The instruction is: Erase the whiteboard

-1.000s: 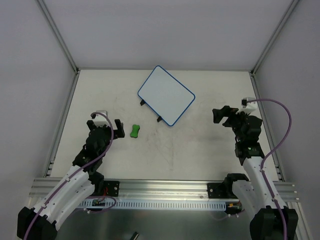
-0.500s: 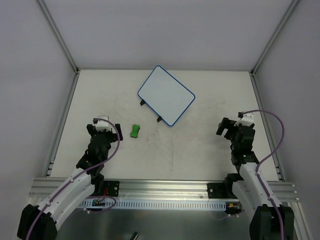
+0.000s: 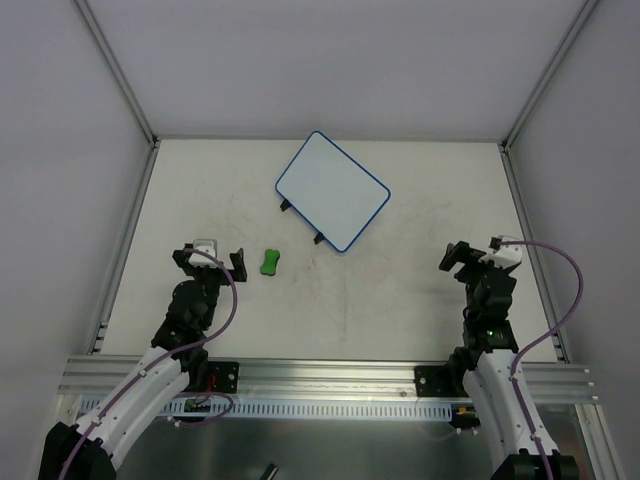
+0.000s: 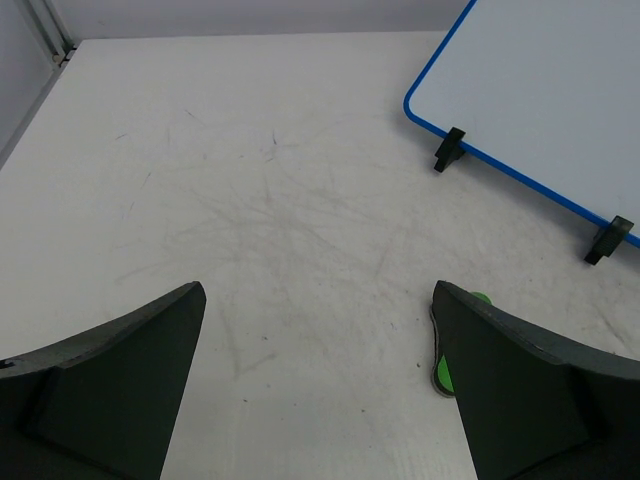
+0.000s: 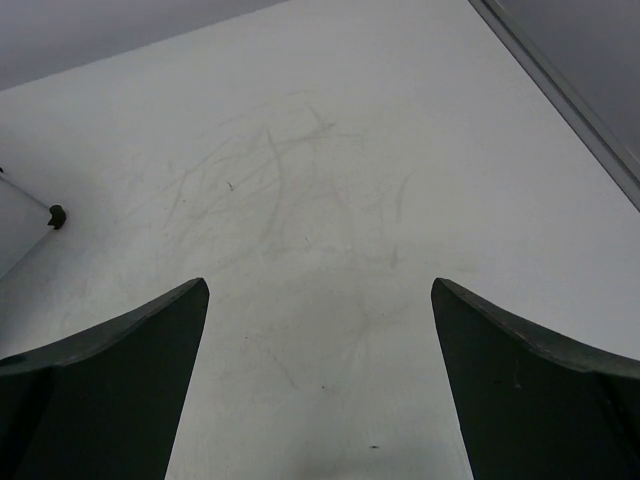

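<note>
Both arms are tucked low nr their bases, wrists aimed fwd over the tabletop (image 3: 400, 300). Left fingers (image 3: 237, 263) and right fingers (image 3: 455, 256) are spread wide, holding nothing. Whiteboard (image 3: 332, 190) sits mid-far on tabletop, skewed, long axis far-left to near-right, black feet on near-left edge. Green eraser (image 3: 270, 261) is just right of left fingers, apart from board

The whiteboard (image 3: 332, 190) shows a smooth white face in a blue rim, the worktop (image 3: 400, 300) matt and scuffed, the near-edge rail (image 3: 330, 376) ribbed metal.
</note>
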Controlling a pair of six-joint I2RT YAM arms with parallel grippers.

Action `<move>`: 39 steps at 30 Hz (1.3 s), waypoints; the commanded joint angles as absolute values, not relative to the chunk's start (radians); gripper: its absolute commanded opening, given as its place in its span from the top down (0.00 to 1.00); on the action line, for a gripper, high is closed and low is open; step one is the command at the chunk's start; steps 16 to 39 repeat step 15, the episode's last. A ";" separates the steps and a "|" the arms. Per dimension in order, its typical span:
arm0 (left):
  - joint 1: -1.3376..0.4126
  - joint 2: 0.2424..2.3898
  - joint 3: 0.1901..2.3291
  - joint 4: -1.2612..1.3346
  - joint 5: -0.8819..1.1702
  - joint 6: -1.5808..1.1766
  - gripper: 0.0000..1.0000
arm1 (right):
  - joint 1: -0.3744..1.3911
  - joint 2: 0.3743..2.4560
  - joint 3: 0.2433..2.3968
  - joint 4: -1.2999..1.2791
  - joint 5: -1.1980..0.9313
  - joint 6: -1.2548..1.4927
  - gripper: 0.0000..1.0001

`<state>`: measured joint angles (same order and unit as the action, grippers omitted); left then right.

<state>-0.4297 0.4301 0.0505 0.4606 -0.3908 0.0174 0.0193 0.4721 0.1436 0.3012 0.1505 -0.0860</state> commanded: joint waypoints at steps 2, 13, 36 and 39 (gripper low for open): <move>-0.419 0.439 -0.005 0.492 -0.367 0.025 0.01 | 0.015 0.491 0.225 0.203 0.299 0.024 0.01; -0.419 0.437 -0.006 0.486 -0.387 0.014 0.01 | 0.015 0.552 0.295 0.115 0.348 0.086 0.01; -0.419 0.437 -0.006 0.486 -0.388 0.014 0.01 | 0.015 0.551 0.298 0.112 0.350 0.087 0.01; -0.419 0.437 -0.006 0.486 -0.388 0.014 0.01 | 0.015 0.551 0.298 0.112 0.350 0.087 0.01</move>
